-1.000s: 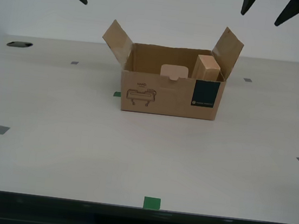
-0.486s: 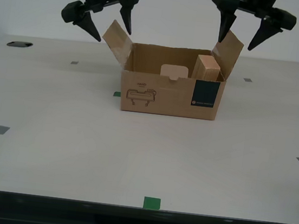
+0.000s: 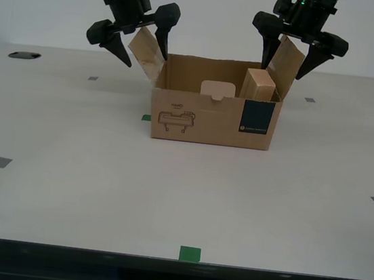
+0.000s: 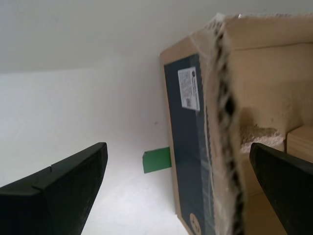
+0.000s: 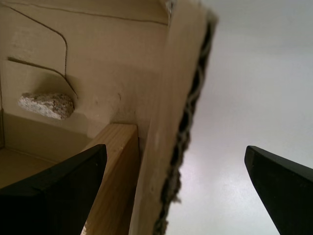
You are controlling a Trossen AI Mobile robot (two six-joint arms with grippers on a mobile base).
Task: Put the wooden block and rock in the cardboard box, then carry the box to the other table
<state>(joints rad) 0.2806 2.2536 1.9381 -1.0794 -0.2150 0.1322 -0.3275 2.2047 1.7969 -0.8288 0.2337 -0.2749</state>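
Note:
The cardboard box [image 3: 210, 119] stands open on the desk in the middle of the exterior view. The wooden block [image 3: 258, 86] stands upright inside it, by the flap on the exterior view's right. My first gripper [image 3: 282, 71] is open and straddles that flap; its wrist view shows the flap edge [image 5: 188, 112] between the fingers, the block [image 5: 115, 171] and the rock [image 5: 47, 105] on the box floor. My second gripper [image 3: 145, 61] is open astride the other flap, its wrist view showing a teal side panel [image 4: 188, 147]. The rock is hidden in the exterior view. The other table is out of view.
The box rests on a smooth off-white desk [image 3: 65, 186] with a grommet hole [image 3: 25, 55] at the exterior view's left. Grey tape marks [image 3: 1, 162] dot the top. Green tape [image 3: 190, 254] sits at the near edge, and another green piece [image 4: 156, 160] lies beside the box.
Both arms have come down from the top of the exterior view. Their open fingers now straddle the two raised side flaps. The box and its contents have not moved.

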